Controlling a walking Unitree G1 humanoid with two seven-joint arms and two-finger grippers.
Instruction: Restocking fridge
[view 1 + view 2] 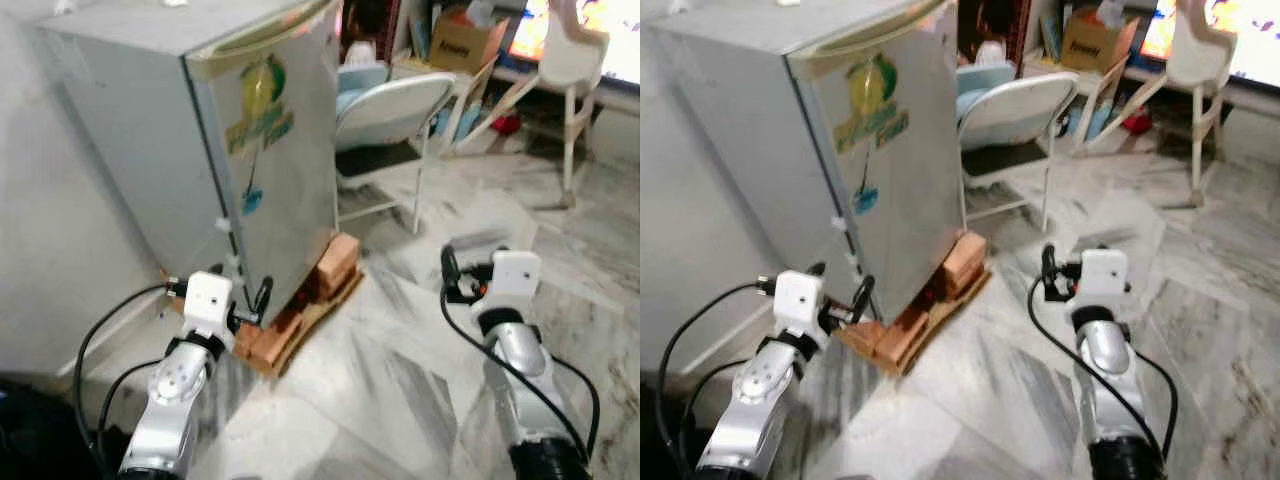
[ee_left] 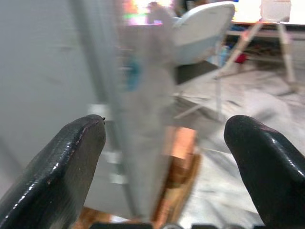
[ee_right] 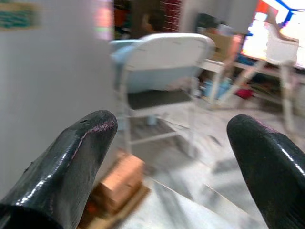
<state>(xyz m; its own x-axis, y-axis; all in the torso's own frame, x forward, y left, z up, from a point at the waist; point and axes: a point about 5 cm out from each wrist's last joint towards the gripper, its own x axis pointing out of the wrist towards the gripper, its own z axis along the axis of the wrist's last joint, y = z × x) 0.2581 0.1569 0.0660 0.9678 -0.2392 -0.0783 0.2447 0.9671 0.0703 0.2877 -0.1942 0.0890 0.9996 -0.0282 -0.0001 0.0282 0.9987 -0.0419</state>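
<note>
On the left, against the pale wall, stands the small grey fridge [image 1: 255,150], door shut, a green and yellow sticker [image 1: 260,110] on its front, its base raised on bricks [image 1: 320,285] and a wooden board. The left gripper [image 1: 243,292] hovers low at the fridge's near corner, fingers spread wide with nothing between them. Further right the right gripper [image 3: 167,157] hangs over the marble floor [image 1: 400,380], likewise wide and empty. Beyond, a folding chair [image 1: 390,120] faces away.
</note>
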